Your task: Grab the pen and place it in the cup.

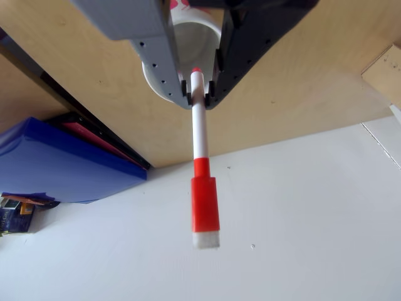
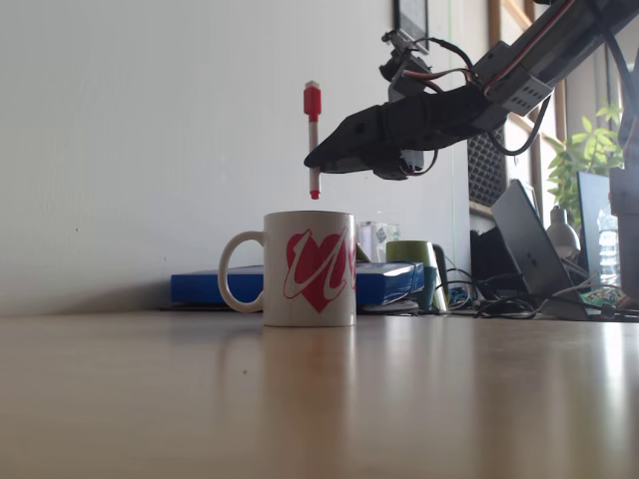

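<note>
One pen in pincer; one cup below

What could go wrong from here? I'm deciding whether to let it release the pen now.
1. The gripper pinches the pen near its lower end, so the heavy capped end stands high and could tip it sideways on release.
2. The pen hangs upright above the cup, seemingly over its middle; depth alignment is unclear in the fixed view, so it could strike the rim.
</note>
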`<state>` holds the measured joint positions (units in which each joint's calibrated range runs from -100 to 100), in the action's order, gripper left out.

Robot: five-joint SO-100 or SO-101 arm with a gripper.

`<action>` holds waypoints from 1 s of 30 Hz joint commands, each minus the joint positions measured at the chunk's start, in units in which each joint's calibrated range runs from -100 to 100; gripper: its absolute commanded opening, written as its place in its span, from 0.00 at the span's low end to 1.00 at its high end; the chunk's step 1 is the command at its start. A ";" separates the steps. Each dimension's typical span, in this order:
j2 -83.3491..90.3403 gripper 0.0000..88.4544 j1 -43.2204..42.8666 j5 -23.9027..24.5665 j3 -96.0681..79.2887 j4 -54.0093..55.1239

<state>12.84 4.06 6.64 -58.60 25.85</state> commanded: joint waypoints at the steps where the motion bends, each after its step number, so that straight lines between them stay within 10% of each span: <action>1: 0.02 0.01 0.40 -0.23 -1.02 2.41; 30: -10.52 0.02 0.24 -0.23 -2.02 11.01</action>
<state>2.23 4.06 6.60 -62.23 35.85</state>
